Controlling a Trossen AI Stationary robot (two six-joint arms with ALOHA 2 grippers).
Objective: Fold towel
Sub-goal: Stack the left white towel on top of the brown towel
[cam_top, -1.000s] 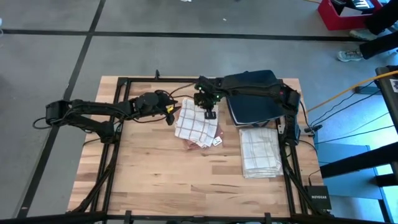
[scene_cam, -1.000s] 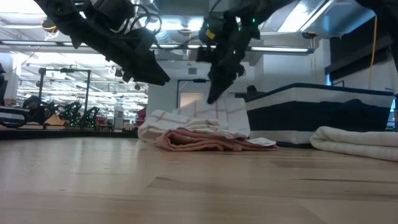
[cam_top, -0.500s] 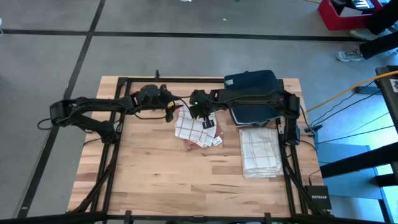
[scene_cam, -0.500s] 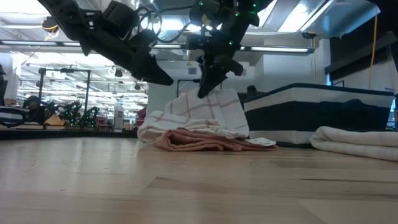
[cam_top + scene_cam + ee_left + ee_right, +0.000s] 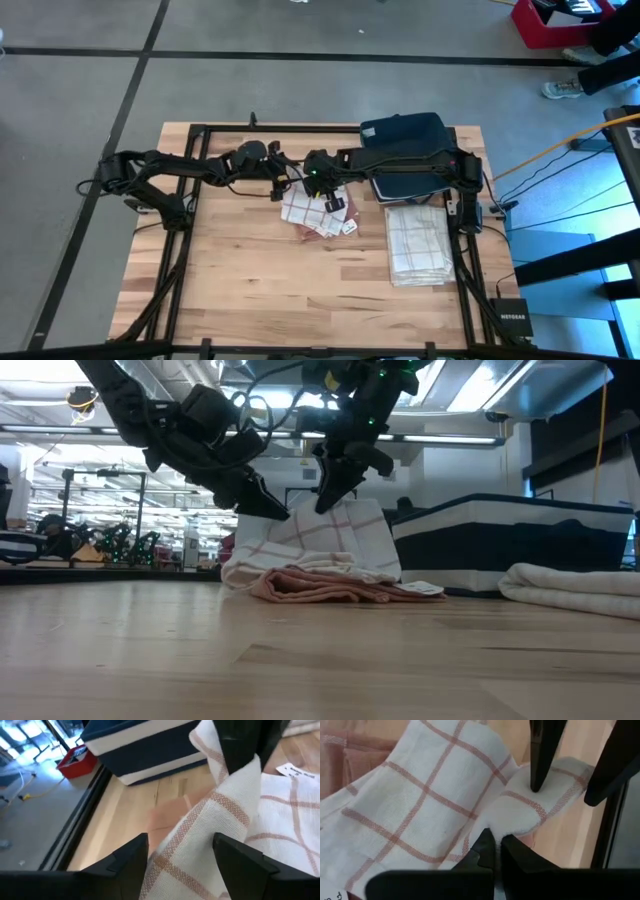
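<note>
A white towel with red-brown checks lies near the table's middle on a pinkish cloth. Its far part is drawn up into a peak. My right gripper is shut on that raised part. From the left, my left gripper reaches the same peak. It is open, its fingers on either side of a raised fold of the towel. In the high view the two grippers, left and right, stand close together over the towel's far edge. My right gripper pinches a bunched fold at the towel's raised edge between its two fingers, coming from above and slanting down. That part is lifted; the towel's lower part rests on the pinkish cloth. My left gripper's fingers straddle the fold; whether they touch it I cannot tell.
A dark blue bin stands at the far right, just behind the towel. A folded white towel lies at the right of the table. A white tag sticks out beside the pinkish cloth. Bare wood spans the near half.
My right gripper has gone toward the table's left with the towel's edge, drawing the far part up a little higher and wider; the lower part stays put. My left gripper has moved down and toward the towel, rolling at the wrist, until its fingers straddle the raised fold.
</note>
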